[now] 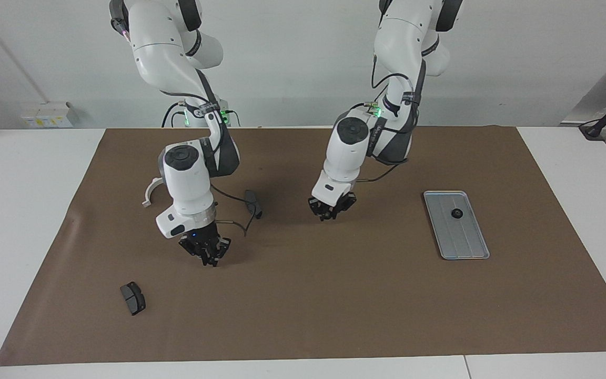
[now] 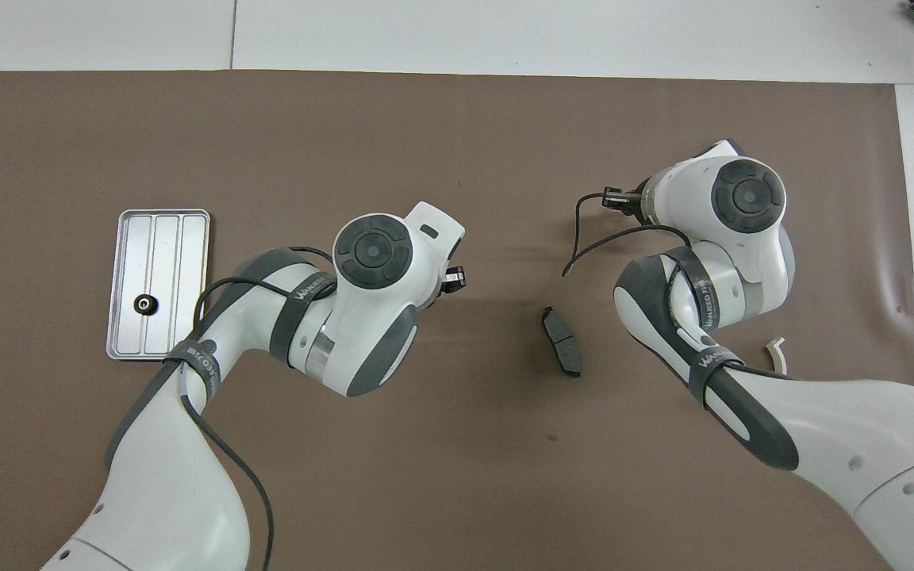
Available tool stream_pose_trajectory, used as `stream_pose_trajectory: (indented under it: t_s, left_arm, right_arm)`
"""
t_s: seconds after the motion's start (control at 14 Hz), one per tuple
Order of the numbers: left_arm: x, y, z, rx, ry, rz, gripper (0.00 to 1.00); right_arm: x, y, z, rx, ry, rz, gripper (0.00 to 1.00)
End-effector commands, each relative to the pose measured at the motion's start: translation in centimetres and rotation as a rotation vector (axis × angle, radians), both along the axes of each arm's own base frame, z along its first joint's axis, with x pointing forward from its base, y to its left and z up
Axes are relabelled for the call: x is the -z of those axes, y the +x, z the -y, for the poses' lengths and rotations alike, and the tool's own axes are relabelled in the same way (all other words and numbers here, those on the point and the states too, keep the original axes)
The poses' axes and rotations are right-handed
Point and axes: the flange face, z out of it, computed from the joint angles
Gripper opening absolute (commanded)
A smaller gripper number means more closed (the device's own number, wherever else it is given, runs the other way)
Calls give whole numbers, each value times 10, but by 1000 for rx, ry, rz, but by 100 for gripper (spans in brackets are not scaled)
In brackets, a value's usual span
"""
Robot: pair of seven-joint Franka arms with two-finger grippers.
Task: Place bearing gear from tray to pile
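Observation:
The silver-grey tray [image 1: 466, 237] lies on the brown mat toward the left arm's end of the table; it also shows in the overhead view [image 2: 165, 246]. The small dark bearing gear [image 1: 456, 213] sits in it, in the half nearer the robots [image 2: 144, 304]. The pile is spread toward the right arm's end: a white half-ring bracket [image 1: 151, 192], a dark brake pad [image 1: 253, 203] and a second brake pad [image 1: 133, 298]. My left gripper [image 1: 331, 213] hangs over bare mat between the tray and the pile. My right gripper [image 1: 206, 255] hangs over the mat among the pile's parts. Neither holds anything.
The brown mat [image 1: 334, 305] covers most of the white table. A cable from the right arm loops down close to the nearer brake pad [image 2: 561, 341]. The bracket's tip shows beside the right arm [image 2: 776, 354].

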Motion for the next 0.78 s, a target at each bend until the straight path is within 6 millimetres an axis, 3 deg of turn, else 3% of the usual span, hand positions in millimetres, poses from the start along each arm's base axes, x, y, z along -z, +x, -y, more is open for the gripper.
stream_pose_trajectory:
  t_s: [0.0, 0.07, 0.14, 0.21, 0.36, 0.5, 0.64, 0.71]
  left_arm:
    - [12, -7, 10, 18, 10, 6, 0]
    - [13, -8, 10, 20, 9, 8, 22]
    - [11, -7, 10, 19, 9, 8, 64]
    - [11, -7, 9, 19, 14, 2, 70]
    - [7, -6, 8, 23, 32, -13, 74]
    - [-15, 14, -6, 12, 62, -15, 74]
    - [-45, 49, -65, -52, 74, -16, 69]
    - [-68, 64, -109, -40, 69, -19, 68]
  right_arm:
    - [6, 6, 9, -12, 4, 17, 41]
    - [8, 5, 9, -10, 6, 13, 61]
    - [7, 5, 8, -11, 5, 12, 72]
    - [8, 5, 8, -9, 5, 10, 78]
    - [-1, 4, 5, -10, 5, 14, 88]
    - [-17, -1, 0, -15, -3, 10, 100]
    - [-38, -7, -5, -18, -12, -4, 100]
    - [-53, -14, -17, -39, -17, -19, 100]
